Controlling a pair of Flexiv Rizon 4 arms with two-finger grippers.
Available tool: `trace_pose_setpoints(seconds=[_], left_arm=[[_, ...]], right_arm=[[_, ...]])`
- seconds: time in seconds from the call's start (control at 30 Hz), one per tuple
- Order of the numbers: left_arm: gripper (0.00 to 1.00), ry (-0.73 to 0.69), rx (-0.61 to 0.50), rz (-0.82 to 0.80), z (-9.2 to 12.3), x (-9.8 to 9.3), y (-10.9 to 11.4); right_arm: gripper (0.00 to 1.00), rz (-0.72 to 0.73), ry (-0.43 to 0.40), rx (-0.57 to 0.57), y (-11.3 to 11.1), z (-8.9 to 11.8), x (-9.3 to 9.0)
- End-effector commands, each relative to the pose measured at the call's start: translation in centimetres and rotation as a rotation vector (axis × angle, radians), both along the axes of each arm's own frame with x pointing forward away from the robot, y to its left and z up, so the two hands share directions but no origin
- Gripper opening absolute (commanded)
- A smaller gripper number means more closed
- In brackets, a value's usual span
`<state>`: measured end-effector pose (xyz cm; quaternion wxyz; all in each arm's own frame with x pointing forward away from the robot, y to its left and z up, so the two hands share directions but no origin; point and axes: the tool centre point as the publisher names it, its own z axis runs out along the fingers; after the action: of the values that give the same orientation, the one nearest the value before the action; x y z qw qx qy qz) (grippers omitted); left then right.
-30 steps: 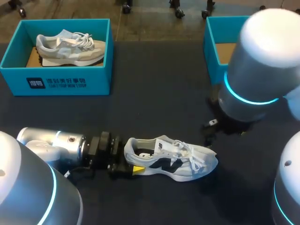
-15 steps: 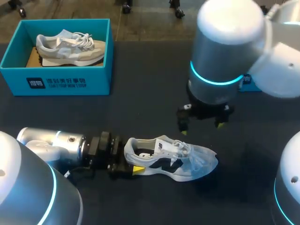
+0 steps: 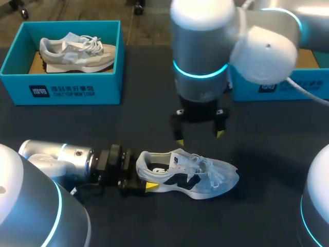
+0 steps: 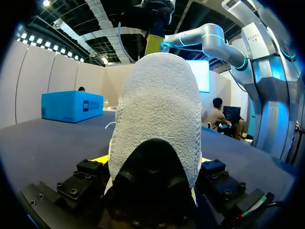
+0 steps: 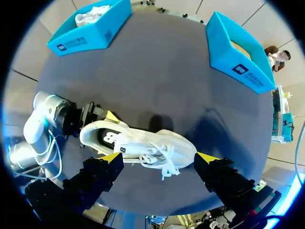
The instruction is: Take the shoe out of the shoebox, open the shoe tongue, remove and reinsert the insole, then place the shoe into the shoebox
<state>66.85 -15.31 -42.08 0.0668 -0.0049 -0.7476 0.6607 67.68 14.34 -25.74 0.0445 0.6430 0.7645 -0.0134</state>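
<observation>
A white shoe with a black logo lies on its sole on the dark table, toe to the right. My left gripper lies low on the table at its heel. In the left wrist view the heel fills the gap between the left gripper's yellow tips, which press on both sides. My right gripper hangs open above the shoe's tongue and laces, apart from them. In the right wrist view the shoe lies under and between the wide-set right gripper's fingers.
A blue shoebox at the back left holds a grey shoe. A second blue shoebox stands at the back right, partly hidden behind my right arm. In the right wrist view both boxes lie beyond the shoe.
My right arm has swung left from the right-hand box to above the shoe, its gripper still open. The left gripper and the shoe have not moved.
</observation>
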Motion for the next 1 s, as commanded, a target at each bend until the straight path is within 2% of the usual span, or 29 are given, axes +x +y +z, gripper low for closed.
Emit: trace_pose_setpoints(seconds=[0.03,0.1,0.23,0.4,0.53,0.63,1.0], left_arm=[[0.00,0.000,0.000,0.003,-0.2,-0.2,-0.1],[0.00,0.000,0.000,0.003,-0.2,-0.2,-0.1],[0.00,0.000,0.000,0.003,-0.2,-0.2,-0.1],[0.00,0.000,0.000,0.003,-0.2,-0.2,-0.1],[0.00,0.000,0.000,0.003,-0.2,-0.2,-0.1],[0.00,0.000,0.000,0.003,-0.2,-0.2,-0.1],[0.00,0.000,0.000,0.003,-0.2,-0.2,-0.1]], right_arm=[[1.00,-0.014,0.075,-0.153,2.0,-0.3,0.2],[1.00,-0.014,0.075,-0.153,2.0,-0.3,0.2],[1.00,-0.007,0.054,-0.214,4.0,-0.8,-0.3],[1.00,-0.023,0.044,-0.329,5.4,-1.9,-0.8],[1.00,-0.033,0.014,-0.320,4.9,-2.7,-1.2],[1.00,-0.059,0.023,-0.319,4.7,-3.3,-1.4],[1.00,-0.083,0.013,-0.329,5.7,-4.3,-2.0]])
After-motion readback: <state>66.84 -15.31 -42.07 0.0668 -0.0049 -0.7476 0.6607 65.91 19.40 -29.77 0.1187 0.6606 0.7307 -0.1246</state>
